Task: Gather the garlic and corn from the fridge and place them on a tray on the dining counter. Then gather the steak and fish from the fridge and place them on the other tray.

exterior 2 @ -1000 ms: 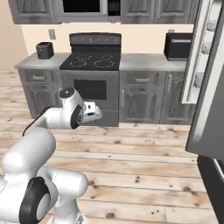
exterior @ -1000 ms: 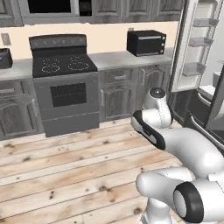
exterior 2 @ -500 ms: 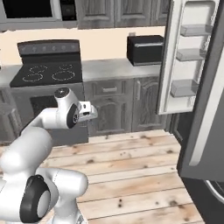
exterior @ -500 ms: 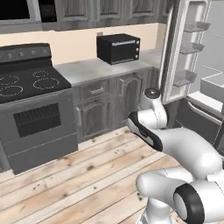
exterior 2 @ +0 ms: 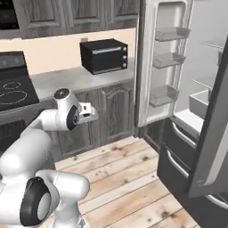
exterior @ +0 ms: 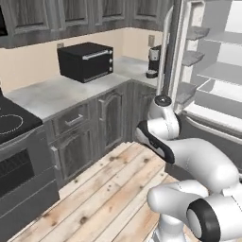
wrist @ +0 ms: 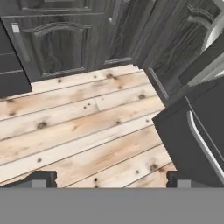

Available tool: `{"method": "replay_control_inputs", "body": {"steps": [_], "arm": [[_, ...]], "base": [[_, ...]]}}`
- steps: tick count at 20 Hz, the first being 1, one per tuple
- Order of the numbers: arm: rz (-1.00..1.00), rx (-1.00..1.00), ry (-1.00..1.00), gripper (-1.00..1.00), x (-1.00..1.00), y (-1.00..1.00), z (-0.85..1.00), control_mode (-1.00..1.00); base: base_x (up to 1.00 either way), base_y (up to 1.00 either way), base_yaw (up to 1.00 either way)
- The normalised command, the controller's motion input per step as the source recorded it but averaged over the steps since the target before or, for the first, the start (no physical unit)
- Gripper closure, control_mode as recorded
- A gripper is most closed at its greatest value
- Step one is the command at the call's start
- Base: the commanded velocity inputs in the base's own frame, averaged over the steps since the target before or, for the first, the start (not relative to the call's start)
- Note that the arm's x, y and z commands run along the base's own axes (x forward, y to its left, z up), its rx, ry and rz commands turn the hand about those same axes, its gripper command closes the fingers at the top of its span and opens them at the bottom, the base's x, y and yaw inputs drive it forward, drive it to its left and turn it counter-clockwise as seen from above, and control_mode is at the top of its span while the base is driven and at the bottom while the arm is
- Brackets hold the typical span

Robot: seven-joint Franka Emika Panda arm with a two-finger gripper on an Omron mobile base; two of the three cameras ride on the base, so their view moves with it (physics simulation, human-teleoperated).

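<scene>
The fridge stands at the right of the scene with its doors open: the left door is swung out toward the wall cabinets, its three pale door bins bare, and a dark door hangs in the near right foreground of the right base view. Pale inner shelves show in the left base view, with nothing visible on them from this angle; the garlic, corn, steak and fish cannot be made out in any view. Below the open compartment sit the dark drawers with pale horizontal handles. The arm is folded close to its base, the hand held over the plank floor in front of the lower cabinets, left of the fridge. The gripper points down at the floor; its two dark fingertips stand far apart at the bottom corners of the hand view, jaws wide with nothing between them. A black microwave rests on the grey wall counter, a small dark coffee machine farther right beside the fridge door, and a black stove at far left.
</scene>
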Motion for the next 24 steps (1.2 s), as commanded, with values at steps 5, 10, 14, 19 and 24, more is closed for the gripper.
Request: {"method": "replay_control_inputs", "body": {"steps": [5, 10, 14, 19, 24], "arm": [[0.0, 0.0, 0.0, -1.0, 0.0, 0.0, 0.0, 1.0], [0.0, 0.0, 0.0, -1.0, 0.0, 0.0, 0.0, 1.0], [0.0, 0.0, 0.0, -1.0, 0.0, 0.0, 0.0, 1.0], [0.0, 0.0, 0.0, -1.0, 0.0, 0.0, 0.0, 1.0], [0.0, 0.0, 0.0, -1.0, 0.0, 0.0, 0.0, 1.0]], "base": [[-0.04, 0.27, -0.61], [0.0, 0.0, -0.73], [0.09, 0.08, -0.75], [0.25, 0.88, -0.35], [0.41, 0.92, -0.22]]}}
